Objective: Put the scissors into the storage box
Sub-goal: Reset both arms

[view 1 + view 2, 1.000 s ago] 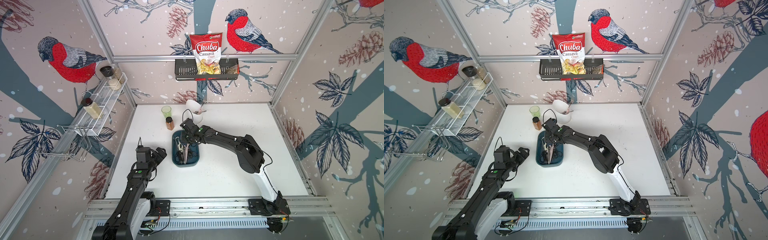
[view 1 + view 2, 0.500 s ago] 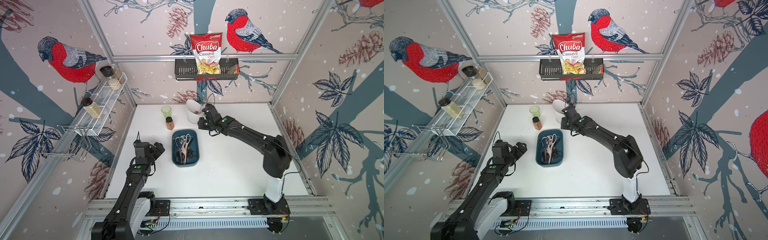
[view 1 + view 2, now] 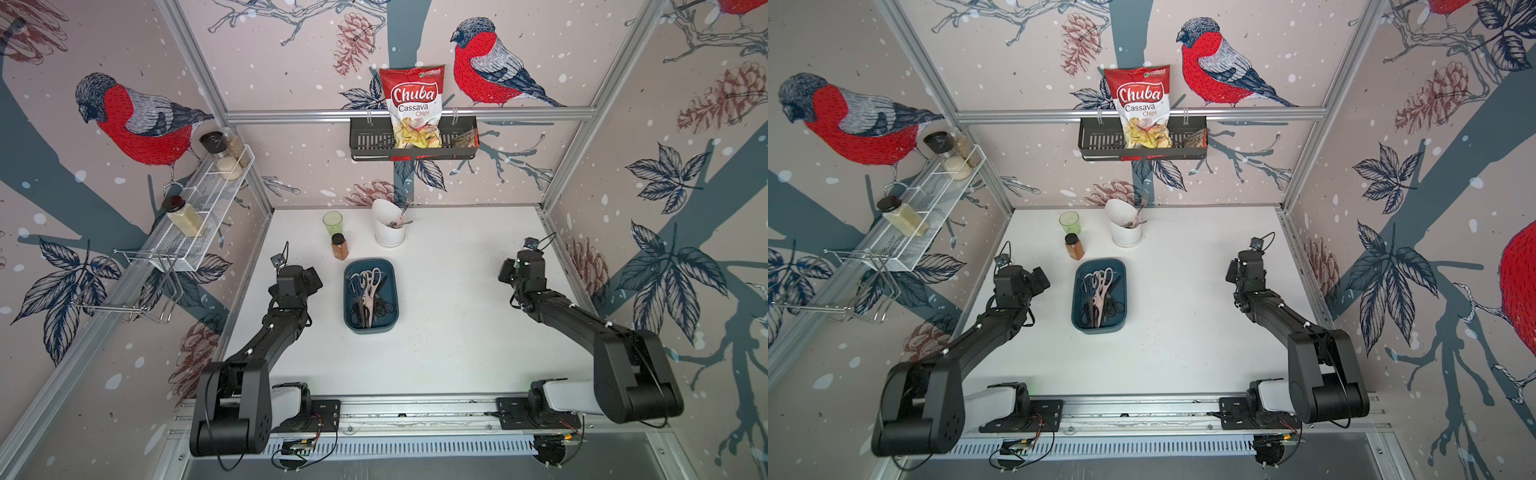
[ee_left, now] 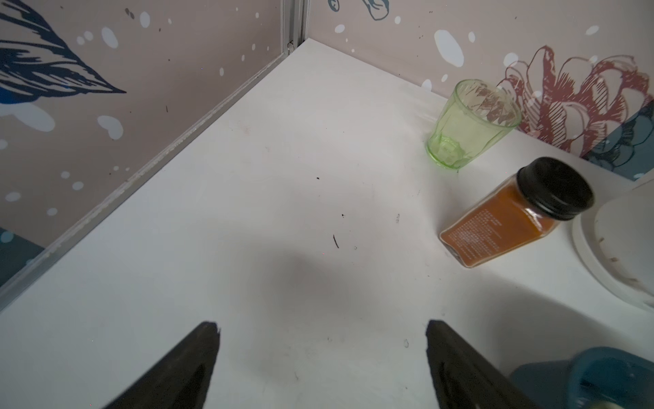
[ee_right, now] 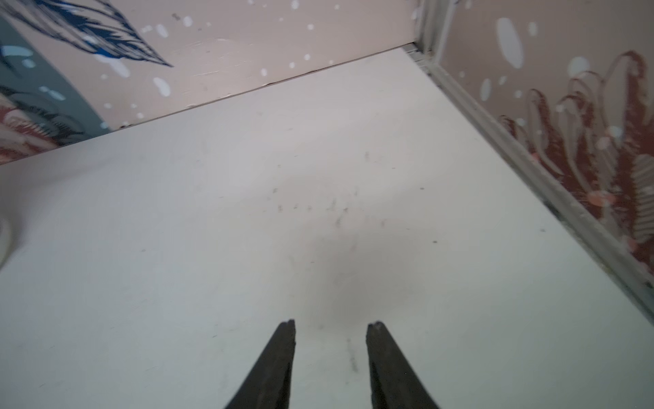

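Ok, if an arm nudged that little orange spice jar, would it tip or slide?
Likely tips: the spice jar is tall, narrow and upright on the smooth table. Its sides look flat, so it probably wouldn't roll. Filled nearly to the lid, it's probably fairly weighty.

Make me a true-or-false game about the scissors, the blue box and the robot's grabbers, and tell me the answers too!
1. The scissors lie inside the storage box. True.
2. The right gripper holds a pair of scissors. False: it holds nothing and has only bare table under it.
3. The left gripper is open. True.
4. The spice jar lies in the storage box. False: it stands on the table just outside the box, on the side toward the back wall.
5. The chips bag sits in the black wall basket. True.
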Robot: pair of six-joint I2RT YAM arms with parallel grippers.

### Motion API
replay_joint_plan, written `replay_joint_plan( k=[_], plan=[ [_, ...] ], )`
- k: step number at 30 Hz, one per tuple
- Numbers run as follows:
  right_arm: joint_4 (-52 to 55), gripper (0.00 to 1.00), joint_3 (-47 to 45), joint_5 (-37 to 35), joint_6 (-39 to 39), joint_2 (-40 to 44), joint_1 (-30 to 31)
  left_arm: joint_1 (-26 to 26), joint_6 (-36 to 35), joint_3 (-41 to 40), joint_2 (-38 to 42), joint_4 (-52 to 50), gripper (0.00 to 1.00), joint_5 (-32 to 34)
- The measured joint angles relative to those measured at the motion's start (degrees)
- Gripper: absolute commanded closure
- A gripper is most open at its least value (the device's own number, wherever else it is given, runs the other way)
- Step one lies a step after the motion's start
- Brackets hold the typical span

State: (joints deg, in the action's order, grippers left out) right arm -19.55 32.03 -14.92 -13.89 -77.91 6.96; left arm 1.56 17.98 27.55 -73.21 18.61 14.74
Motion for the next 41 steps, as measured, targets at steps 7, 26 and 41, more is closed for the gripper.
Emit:
replay_joint_plan(
  k=[7,26,41],
  plan=[
    [-22.4,0.62,-14.1,-0.9,6.8,-0.1,-2.5,-1.2,-8.1,-6.3,-6.5,17.3,0.05,-0.3],
    [-50.2,0.00,-19.5,10.4,10.8,-8.4,-7.0,-5.6,-16.9,-14.0,-14.3,49.5,0.03,-0.5],
    [-50.2,0.00,-19.5,10.8,10.7,-8.7,-7.1,-5.6,-16.9,-13.9,-14.3,49.5,0.03,-1.1]
  ],
)
